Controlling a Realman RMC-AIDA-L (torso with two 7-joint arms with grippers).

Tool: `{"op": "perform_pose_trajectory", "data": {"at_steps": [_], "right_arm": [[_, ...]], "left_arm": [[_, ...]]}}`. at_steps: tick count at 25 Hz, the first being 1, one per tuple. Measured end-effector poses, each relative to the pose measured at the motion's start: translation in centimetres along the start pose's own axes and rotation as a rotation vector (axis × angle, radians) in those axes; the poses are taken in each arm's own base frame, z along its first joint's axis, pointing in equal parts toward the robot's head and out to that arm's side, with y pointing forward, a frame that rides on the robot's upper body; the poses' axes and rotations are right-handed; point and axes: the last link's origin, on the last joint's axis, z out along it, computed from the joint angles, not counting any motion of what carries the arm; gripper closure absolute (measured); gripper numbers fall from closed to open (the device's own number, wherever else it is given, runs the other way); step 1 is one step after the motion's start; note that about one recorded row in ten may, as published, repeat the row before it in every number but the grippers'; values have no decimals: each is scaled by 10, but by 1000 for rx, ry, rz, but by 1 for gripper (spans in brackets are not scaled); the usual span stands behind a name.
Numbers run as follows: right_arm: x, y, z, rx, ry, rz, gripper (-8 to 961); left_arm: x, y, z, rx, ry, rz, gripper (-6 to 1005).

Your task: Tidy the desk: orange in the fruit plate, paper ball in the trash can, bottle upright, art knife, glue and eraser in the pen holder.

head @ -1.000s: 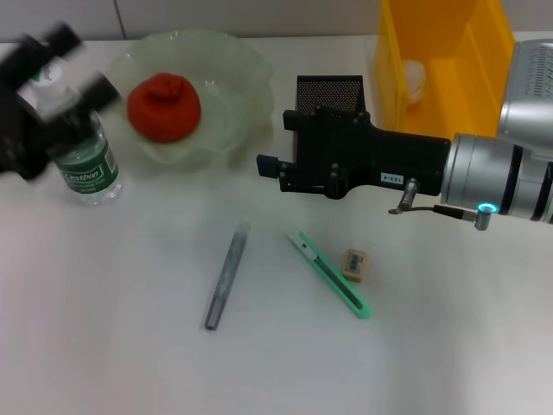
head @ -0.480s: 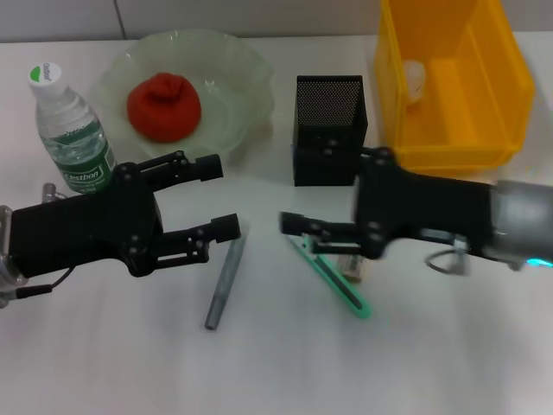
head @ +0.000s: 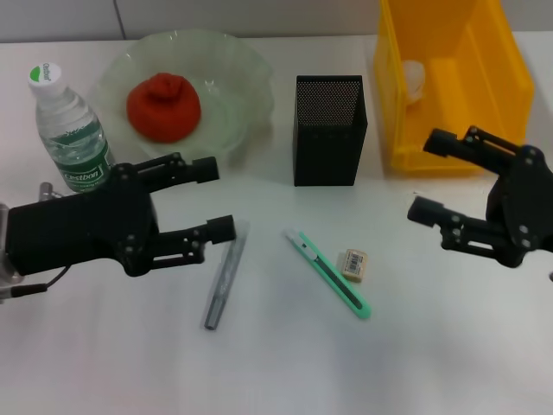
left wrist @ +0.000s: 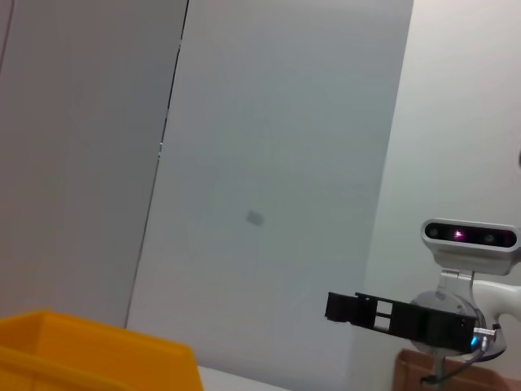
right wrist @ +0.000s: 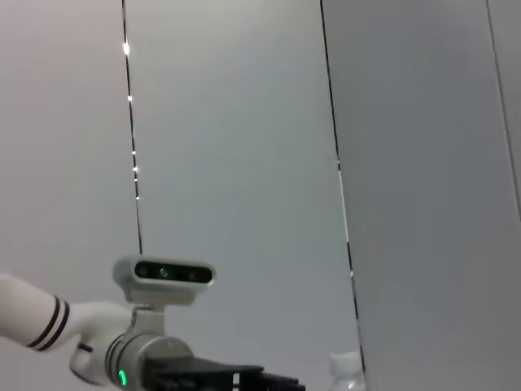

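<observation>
The glue (head: pixel 224 276) lies flat on the desk (head: pixel 276 363), its upper end just beside the lower fingertip of the left gripper (head: pixel 214 198), whose fingers are spread apart with nothing between them. The art knife (head: pixel 329 273) lies slanted beyond those fingertips, toward the right gripper (head: pixel 425 177), and the eraser (head: pixel 354 264) sits just beside the knife, apart from it. The right gripper's fingers are also spread wide and empty, their tips pointing at the pen holder (head: pixel 328 130), with the trash can (head: pixel 449 82) just behind them holding the paper ball (head: pixel 415 79). The bottle (head: pixel 71 130) stands upright behind the left gripper's body, and the orange (head: pixel 164 106) rests in the fruit plate (head: pixel 238 69) beyond its upper finger
</observation>
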Motion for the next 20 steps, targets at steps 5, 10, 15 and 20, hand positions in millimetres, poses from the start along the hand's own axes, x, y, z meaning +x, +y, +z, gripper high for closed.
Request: {"op": "perform_pose_trajectory", "data": {"at_steps": [5,10,15,20], "right_arm": [[2,0,1,-16,30,30,154],[-4,-6,9,-41,82,71,153],[-26,-20,23,-51,230,163,155],[-62,-37,55,-39,552,346,160]], "left_arm": [[-5,2,10,-29,-28,-10,218],[-8,3,13,-29,-40,-18,219],[-12,4,11,-14,-43,-24,220],[-16,3,9,9,-49,-32,221]]}}
